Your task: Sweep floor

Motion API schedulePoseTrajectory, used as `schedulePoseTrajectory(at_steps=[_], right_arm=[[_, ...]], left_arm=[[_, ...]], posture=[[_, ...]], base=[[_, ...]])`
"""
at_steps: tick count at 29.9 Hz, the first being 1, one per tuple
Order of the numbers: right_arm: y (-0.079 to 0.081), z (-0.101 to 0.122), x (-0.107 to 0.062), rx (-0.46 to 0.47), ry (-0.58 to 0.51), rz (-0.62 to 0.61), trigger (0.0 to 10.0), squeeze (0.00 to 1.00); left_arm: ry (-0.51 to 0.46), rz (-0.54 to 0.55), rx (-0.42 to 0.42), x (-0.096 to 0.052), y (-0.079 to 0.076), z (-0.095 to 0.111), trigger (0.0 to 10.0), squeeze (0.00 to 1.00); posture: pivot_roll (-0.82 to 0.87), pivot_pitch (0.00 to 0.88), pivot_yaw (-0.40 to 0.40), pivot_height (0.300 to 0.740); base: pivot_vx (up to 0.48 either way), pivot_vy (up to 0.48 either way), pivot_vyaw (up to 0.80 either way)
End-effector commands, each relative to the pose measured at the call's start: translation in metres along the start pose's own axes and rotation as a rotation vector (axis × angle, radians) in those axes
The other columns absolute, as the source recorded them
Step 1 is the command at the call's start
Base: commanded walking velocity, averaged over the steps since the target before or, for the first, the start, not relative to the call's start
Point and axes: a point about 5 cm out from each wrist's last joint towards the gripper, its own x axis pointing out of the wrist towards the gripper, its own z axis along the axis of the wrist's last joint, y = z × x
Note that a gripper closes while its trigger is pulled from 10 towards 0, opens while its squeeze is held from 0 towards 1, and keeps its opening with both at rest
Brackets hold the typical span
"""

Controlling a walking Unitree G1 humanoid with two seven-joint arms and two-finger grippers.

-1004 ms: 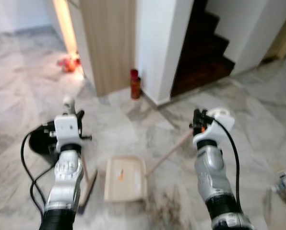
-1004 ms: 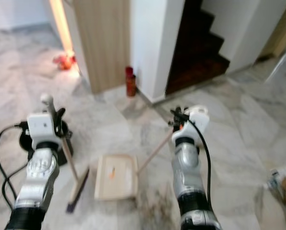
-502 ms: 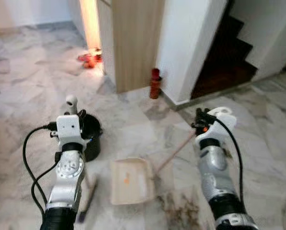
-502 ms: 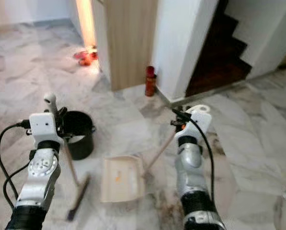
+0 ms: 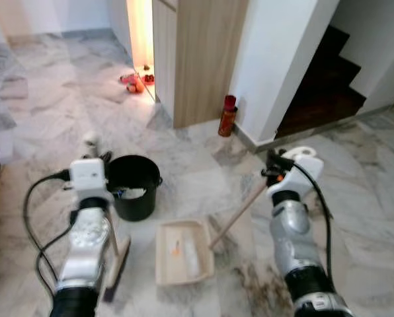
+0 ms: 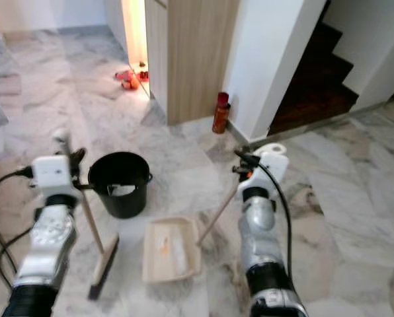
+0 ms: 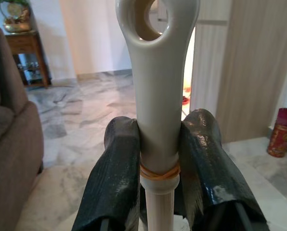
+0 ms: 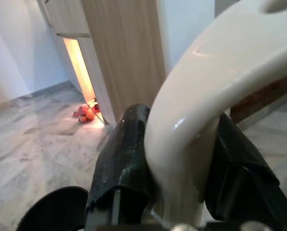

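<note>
Left gripper (image 7: 158,163): both black fingers (image 7: 115,178) clamped on the cream handle of the broom (image 6: 91,224), just below its ring-shaped end. The broom stands nearly upright, its brush head on the marble floor (image 6: 355,218) beside the left arm.

Black bucket (image 6: 120,183): standing on the floor just right of the broom shaft, something pale inside.

Dustpan (image 6: 170,248): cream, flat on the floor between the two arms, a small orange scrap and pale debris in its tray; its long handle slants up to the right.

Brown patch (image 5: 260,290): veining in the marble floor beside the dustpan, near the right arm.

Right gripper (image 8: 175,149): fingers closed around the curved cream top of the dustpan handle.

Red canister (image 6: 220,112): upright against the white wall, next to the wooden panel (image 6: 197,53).

Dark staircase (image 6: 322,72): far right.
</note>
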Motion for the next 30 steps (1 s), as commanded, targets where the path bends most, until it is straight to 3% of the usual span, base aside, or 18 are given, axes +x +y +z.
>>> schedulePoseTrajectory(at_steps=[1, 30], right_arm=[[-0.0030, 0.0090, 0.0026, 0.038, -0.040, -0.020, 10.0, 0.00], [0.0009, 0.0082, 0.0050, 0.050, -0.026, -0.002, 10.0, 0.00]], left_arm=[[-0.043, -0.032, -0.014, 0.0024, -0.0108, 0.0102, 10.0, 0.00], [-0.039, -0.040, -0.014, 0.0030, -0.0117, 0.0099, 10.0, 0.00]], posture=[[0.05, 0.020, -0.068, 0.740], [0.06, 0.002, -0.069, 0.740]], base=[[0.000, 0.315, 0.00], [0.000, 0.315, 0.00]])
